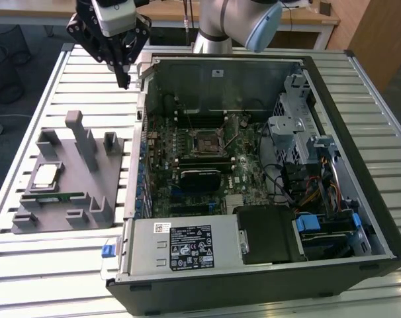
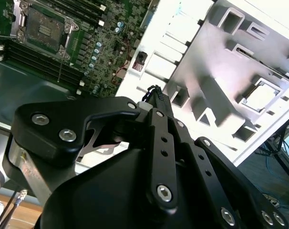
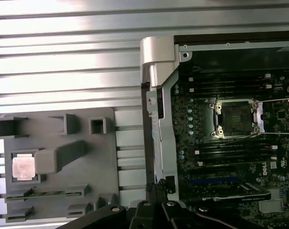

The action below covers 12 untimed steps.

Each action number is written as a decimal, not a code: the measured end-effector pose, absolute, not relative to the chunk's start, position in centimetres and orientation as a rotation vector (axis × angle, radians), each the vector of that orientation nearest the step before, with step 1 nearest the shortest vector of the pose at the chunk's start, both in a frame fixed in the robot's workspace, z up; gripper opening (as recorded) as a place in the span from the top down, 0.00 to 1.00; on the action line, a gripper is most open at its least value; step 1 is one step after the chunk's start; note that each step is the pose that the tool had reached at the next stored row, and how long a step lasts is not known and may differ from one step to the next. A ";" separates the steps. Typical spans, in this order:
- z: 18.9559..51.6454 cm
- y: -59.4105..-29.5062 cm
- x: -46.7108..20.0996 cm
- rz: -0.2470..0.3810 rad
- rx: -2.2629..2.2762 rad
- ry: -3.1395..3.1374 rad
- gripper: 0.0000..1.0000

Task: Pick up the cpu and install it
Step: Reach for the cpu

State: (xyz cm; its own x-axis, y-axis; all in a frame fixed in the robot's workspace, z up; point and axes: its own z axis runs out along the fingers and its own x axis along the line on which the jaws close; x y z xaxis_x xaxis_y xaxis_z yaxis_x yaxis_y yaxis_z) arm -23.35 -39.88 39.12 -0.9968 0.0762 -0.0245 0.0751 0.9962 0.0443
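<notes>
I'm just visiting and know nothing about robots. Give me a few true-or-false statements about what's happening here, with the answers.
1. The cpu lies in the grey holder. True.
2. The gripper is carrying the cpu. False: its jaws hold nothing, and it hangs near a corner of the computer case.
3. The motherboard socket has no chip in it. True.
4. The grey holder stands inside the computer case. False: it rests on the slatted table, at the exterior view's left of the case.
</notes>
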 end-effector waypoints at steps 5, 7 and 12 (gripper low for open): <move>39.1 -39.9 -23.7 0.068 0.118 3.112 0.89; 39.1 -39.9 -23.9 0.068 0.118 3.113 0.89; 39.1 -39.9 -24.3 0.068 0.118 3.112 0.89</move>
State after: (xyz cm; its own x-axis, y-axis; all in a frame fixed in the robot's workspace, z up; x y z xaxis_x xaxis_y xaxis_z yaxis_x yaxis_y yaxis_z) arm -24.27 -39.88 39.09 -0.9968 0.0763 -0.0245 0.0751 0.9962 0.0443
